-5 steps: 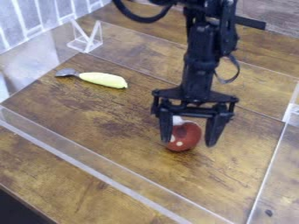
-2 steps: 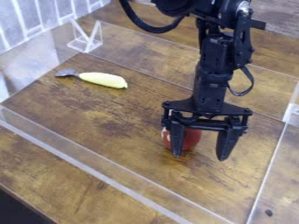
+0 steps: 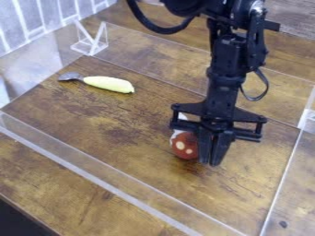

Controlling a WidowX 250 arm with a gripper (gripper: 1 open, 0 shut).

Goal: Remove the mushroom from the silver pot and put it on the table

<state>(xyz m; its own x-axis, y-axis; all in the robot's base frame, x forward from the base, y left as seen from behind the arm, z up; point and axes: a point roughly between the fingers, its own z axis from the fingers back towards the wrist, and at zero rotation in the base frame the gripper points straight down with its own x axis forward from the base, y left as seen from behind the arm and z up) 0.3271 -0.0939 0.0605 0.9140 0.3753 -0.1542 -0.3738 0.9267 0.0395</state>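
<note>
On the table (image 3: 74,129), the closed-up tool (image 3: 216,159) partly hides the mushroom (image 3: 186,145) beside it.

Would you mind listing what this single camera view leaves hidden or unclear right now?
- Small red-brown spotted toy mushroom: its right side and white stem sit behind the black gripper.
- Whether the shut gripper touches the mushroom: too blurred to tell.
- Silver pot: not in view.
- Brown wood-plank table: cut off at every frame edge.
</note>
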